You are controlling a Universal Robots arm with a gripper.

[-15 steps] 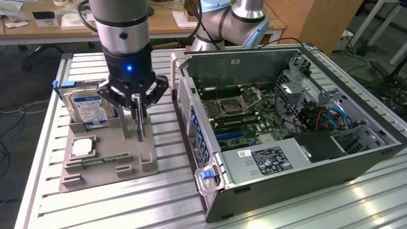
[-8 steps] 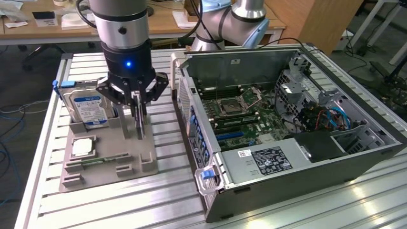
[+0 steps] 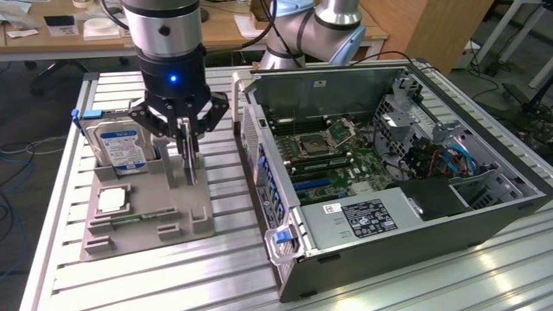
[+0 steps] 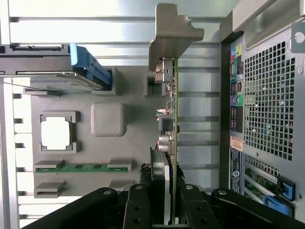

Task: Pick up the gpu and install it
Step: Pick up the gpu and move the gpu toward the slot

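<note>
Grey tray (image 3: pixel 151 194) on the tabletop (image 3: pixel 432 285) — gpu (image 3: pixel 191 170) upright on edge at it, clamped between the fingers (image 4: pixel 137 205); in the exterior view, at 9 o'clock from the open computer case (image 3: pixel 389 253).

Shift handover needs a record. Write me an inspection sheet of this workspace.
Surface: slatted metal table.
Job's things: graphics card upright on edge at the grey tray; open computer case beside it.
Clutter: hard drive, square chip, memory stick in the tray.
Grippers: gripper shut on the graphics card.
Cables: blue cables inside the case; loose cables on the floor.
Surroundings: second robot arm, wooden desk behind.
</note>
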